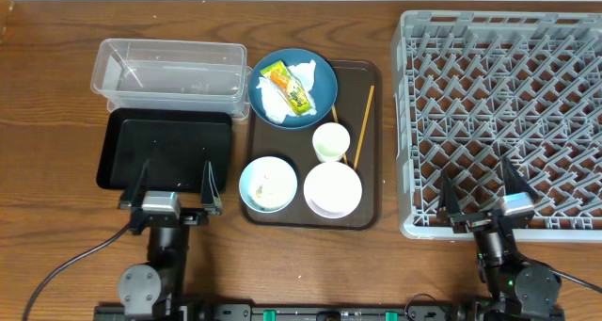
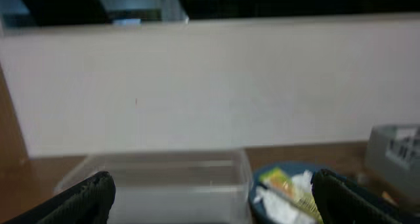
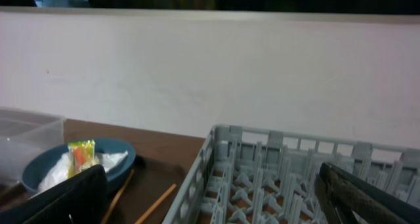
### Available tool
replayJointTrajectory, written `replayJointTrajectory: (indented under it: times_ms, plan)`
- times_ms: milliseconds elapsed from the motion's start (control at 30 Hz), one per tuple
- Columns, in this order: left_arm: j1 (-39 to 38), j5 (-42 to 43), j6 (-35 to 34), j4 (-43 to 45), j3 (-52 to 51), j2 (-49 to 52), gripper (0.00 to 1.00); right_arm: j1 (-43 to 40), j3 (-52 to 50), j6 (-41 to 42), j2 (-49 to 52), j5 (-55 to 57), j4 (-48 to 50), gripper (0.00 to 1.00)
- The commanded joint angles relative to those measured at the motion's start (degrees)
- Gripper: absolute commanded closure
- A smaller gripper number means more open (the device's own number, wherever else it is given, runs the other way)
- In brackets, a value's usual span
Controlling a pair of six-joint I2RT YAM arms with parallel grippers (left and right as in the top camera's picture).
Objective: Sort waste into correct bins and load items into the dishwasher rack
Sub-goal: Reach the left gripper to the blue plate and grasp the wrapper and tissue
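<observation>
The left black two-finger tool sits near seven o'clock in the overhead view, pointing toward twelve, jaws spread wide and empty. The right black two-finger tool, near five o'clock, is equally wide and empty, seemingly angled slightly toward eleven.

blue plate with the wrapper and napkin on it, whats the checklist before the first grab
1. left hand open, empty: ok
2. right hand open, empty: ok
3. wrapper lies on top of the napkin on the plate, nothing over it: ok
4. tub and black tray uncovered: ok
5. rack holds no dishes: ok
6. which bin is meant for the wrapper, no labels visible: cannot tell
</observation>
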Motion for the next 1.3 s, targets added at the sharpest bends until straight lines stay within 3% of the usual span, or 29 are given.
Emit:
replayJointTrajectory:
  times_ms: [0, 267, 500, 800, 933, 1100, 1267]
  plan:
    - [0.3, 2.7, 0.3, -0.1, 5.3, 4.3, 0.02, 0.5, 4.8, 0.6, 3.2, -1.0, 0.2, 0.01]
    - [0.2, 8.3, 0.4, -1.9, 22.8, 25.3, 0.02, 0.5, 16.0, 0.1, 17.5, -5.4, -1.4, 0.01]
    - [0.1, 13.2, 0.6, -20.0, 46.3, 45.5, 0.02, 0.5, 31.6, 0.1, 33.6, -11.3, -8.4, 0.01]
    - [-1.7, 12.6, 3.3, -51.5, 80.5, 70.4, 0.02, 0.5, 61.0, -5.4, 55.4, -13.6, -36.0, 0.01]
    - [-6.6, 7.4, 5.0, -62.1, 93.6, 80.8, 0.02, 1.2, 74.2, -7.9, 64.3, -7.8, -51.7, 0.01]
    - [-13.3, 6.4, 9.0, -66.8, 101.6, 90.3, 0.02, 6.9, 85.9, -11.2, 72.7, 8.8, -67.2, 0.01]
    - [-16.9, 6.5, 10.4, -66.1, 101.7, 95.8, 0.02, 12.5, 89.0, -14.0, 77.3, 12.4, -70.5, 0.01]
